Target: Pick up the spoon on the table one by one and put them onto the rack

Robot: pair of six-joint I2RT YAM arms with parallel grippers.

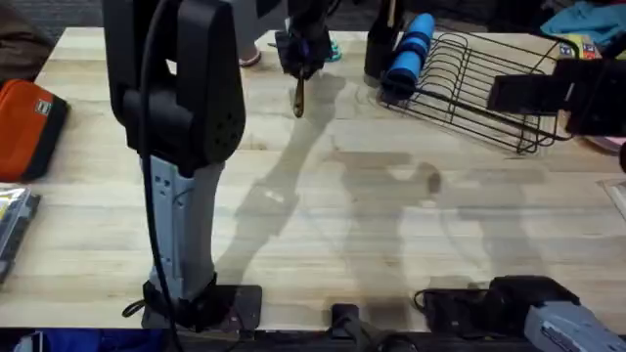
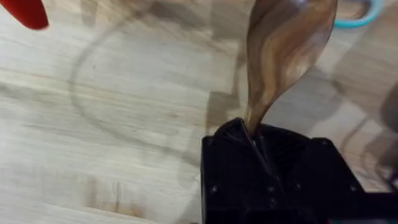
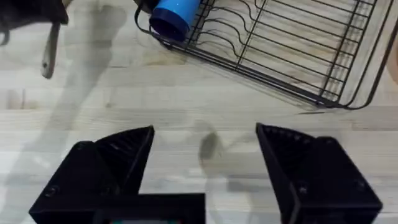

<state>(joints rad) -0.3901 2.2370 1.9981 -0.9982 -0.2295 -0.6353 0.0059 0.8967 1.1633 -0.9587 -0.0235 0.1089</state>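
We see the left gripper [image 1: 301,61] clamped on a spoon [image 1: 299,96], whose handle end hangs below it. The right gripper [image 3: 205,155] stands apart, near the rack [image 3: 292,46].

You get even, fairly bright light from above; the table [image 1: 323,225] shows soft-edged, doubled shadows of the arms, so more than one source; no hard glare on the wood. Overhead, the left arm [image 1: 181,117] looms large, dark and blurred under your camera. In the left wrist view the spoon [image 2: 286,50] is smeared and out of focus; its bowl carries a dull sheen.
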